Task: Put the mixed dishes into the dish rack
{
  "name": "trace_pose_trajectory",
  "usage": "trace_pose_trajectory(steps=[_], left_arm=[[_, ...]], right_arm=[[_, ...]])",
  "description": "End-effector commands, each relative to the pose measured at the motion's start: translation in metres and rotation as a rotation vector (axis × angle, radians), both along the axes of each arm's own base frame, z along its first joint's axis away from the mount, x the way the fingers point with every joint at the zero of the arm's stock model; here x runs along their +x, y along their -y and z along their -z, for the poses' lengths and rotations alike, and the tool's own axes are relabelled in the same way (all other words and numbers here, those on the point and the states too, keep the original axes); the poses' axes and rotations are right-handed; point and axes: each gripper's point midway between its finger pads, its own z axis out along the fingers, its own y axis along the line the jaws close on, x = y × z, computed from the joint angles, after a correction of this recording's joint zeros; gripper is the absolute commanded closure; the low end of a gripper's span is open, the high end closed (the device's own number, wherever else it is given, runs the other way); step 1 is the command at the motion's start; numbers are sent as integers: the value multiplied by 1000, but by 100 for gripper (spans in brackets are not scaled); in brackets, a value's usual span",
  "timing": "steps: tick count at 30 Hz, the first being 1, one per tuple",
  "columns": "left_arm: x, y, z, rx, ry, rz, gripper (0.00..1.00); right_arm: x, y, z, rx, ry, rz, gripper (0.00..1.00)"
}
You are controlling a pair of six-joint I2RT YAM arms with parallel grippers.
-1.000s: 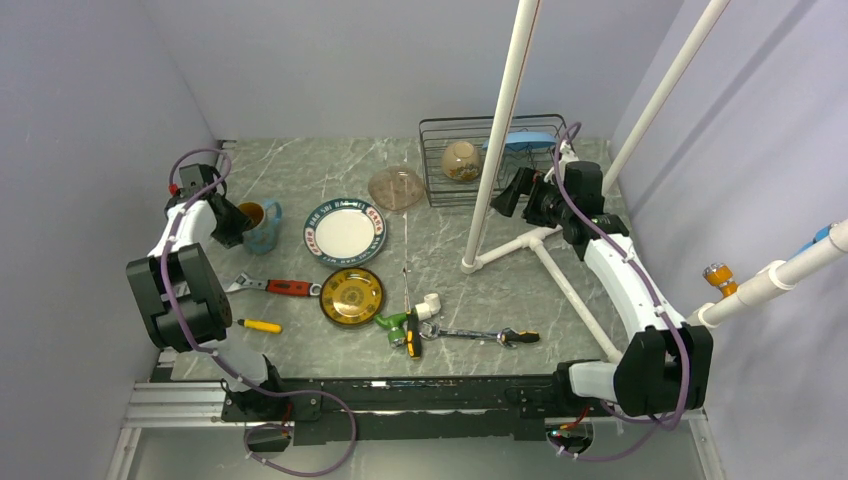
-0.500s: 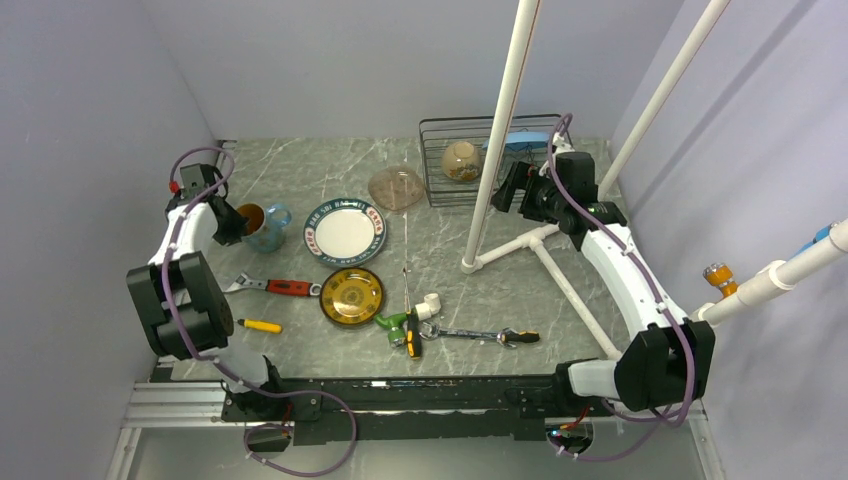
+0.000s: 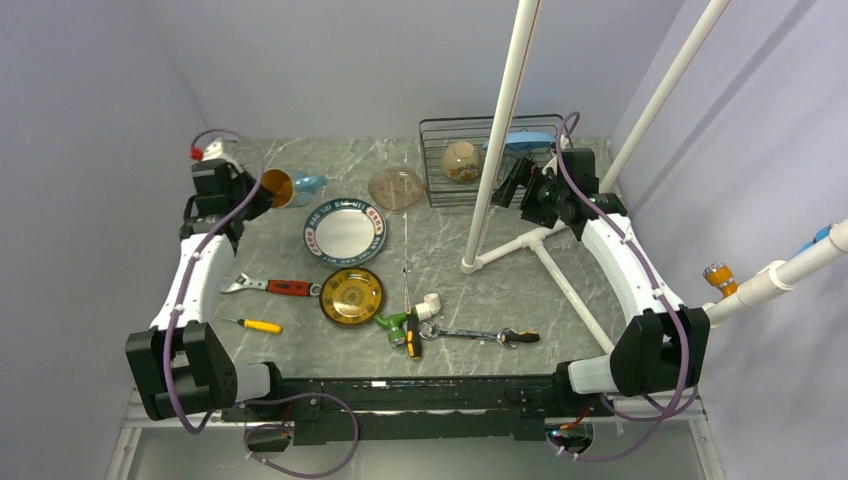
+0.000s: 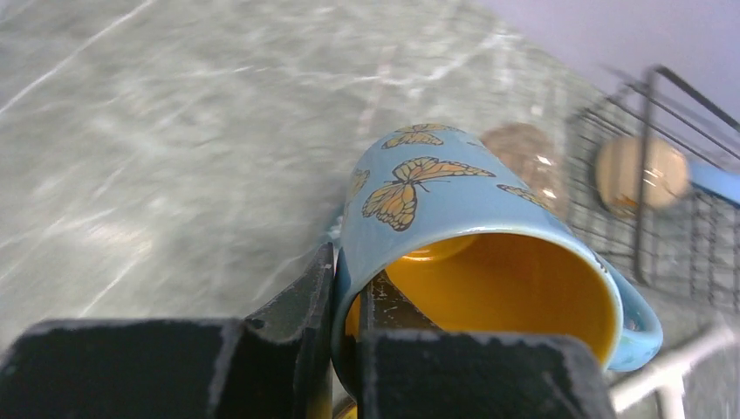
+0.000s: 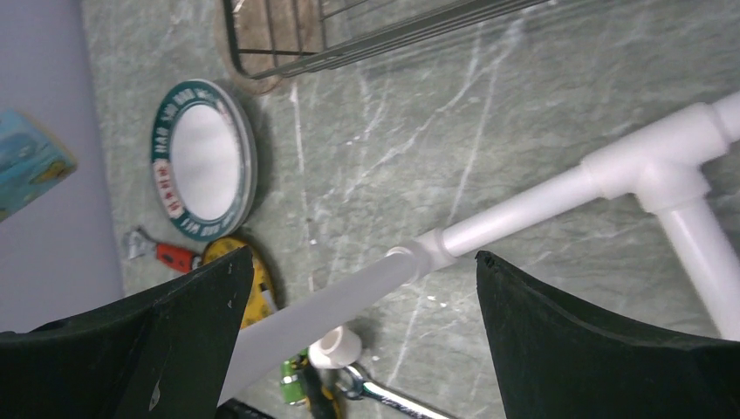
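My left gripper (image 4: pixel 347 279) is shut on the rim of the teal butterfly mug (image 4: pixel 436 201), one finger inside and one outside. The mug (image 3: pixel 285 185) hangs tilted on its side above the table's far left. The black wire dish rack (image 3: pixel 445 190) stands at the back, holding a tan bowl (image 3: pixel 460 160) and a light-blue plate (image 3: pixel 525 138). A clear brownish dish lies beside the rack. The green-rimmed white plate (image 3: pixel 345 230) and the yellow-centred plate (image 3: pixel 352 296) lie flat mid-table. My right gripper (image 3: pixel 515 185) is open and holds nothing, at the rack's front right part.
A white pipe frame (image 3: pixel 500 130) rises in front of the rack, its foot (image 5: pixel 524 209) crossing between my right fingers' view. A red-handled wrench (image 3: pixel 275 287), a yellow screwdriver (image 3: pixel 255 325) and more tools (image 3: pixel 450 332) lie near the front.
The left gripper shut on the mug's rim, then lifted it off the table and carried it back and to the right, tipping it sideways. The right gripper barely shifted.
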Motion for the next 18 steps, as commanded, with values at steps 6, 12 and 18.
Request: trace_pose_trajectory(steps=[6,12,18], left_arm=[[49,168,-170,43,689,475,100],[60,255,-192,36,854,668,100],[50,326,-196,-82,935,819,100]], right_arm=[[20,-37,-64,242,105,-86,0],[19,-51,-90,345,132,-146,0],[6,-69,-116,513,208,-255,1]])
